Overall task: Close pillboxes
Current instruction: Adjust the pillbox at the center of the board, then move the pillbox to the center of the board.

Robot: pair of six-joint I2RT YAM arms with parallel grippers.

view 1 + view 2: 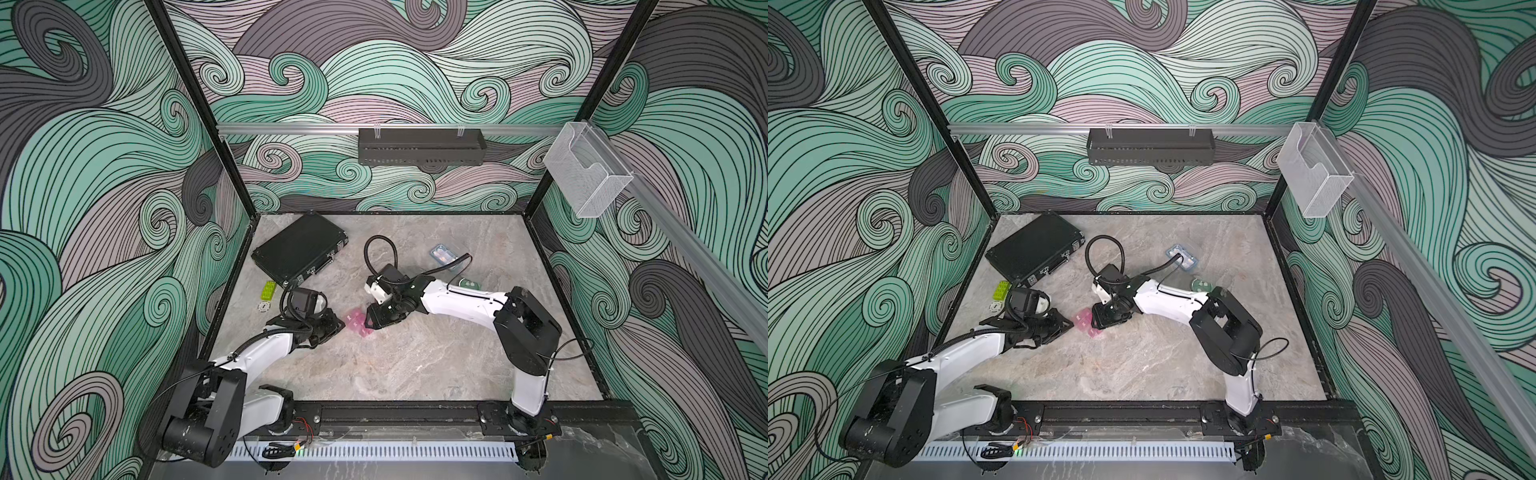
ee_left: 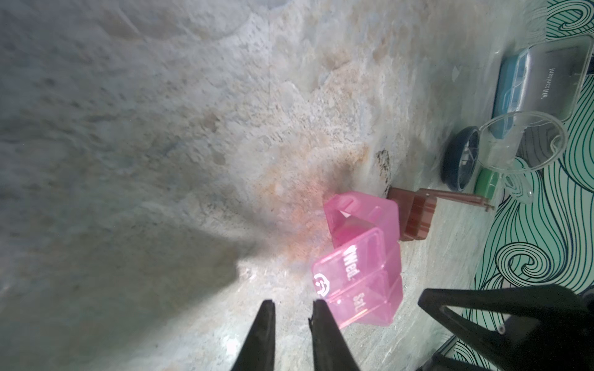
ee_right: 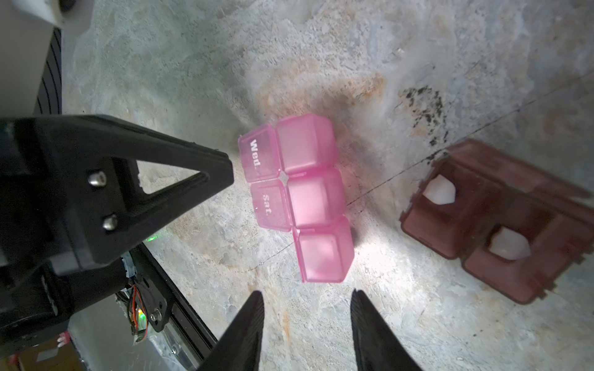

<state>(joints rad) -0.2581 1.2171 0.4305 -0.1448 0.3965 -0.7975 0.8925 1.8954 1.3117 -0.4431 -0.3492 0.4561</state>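
The pink pillbox lies on the stone table, its "Wed" and "Sat" lids facing my left gripper. That gripper stands narrowly open and empty, one fingertip beside the box. The lid of the box's far cell stands up. My right gripper is open and empty, its tips just short of the box's end. In both top views the two grippers flank the pink pillbox. The brown pillbox lies open with white pills in both cells. The dark-blue round pillbox, green round one and light-blue one lie beyond.
A large black latched case lies at the back left. A lime-green block and a small white disc sit near the left wall. The black frame rail runs along the table's front edge.
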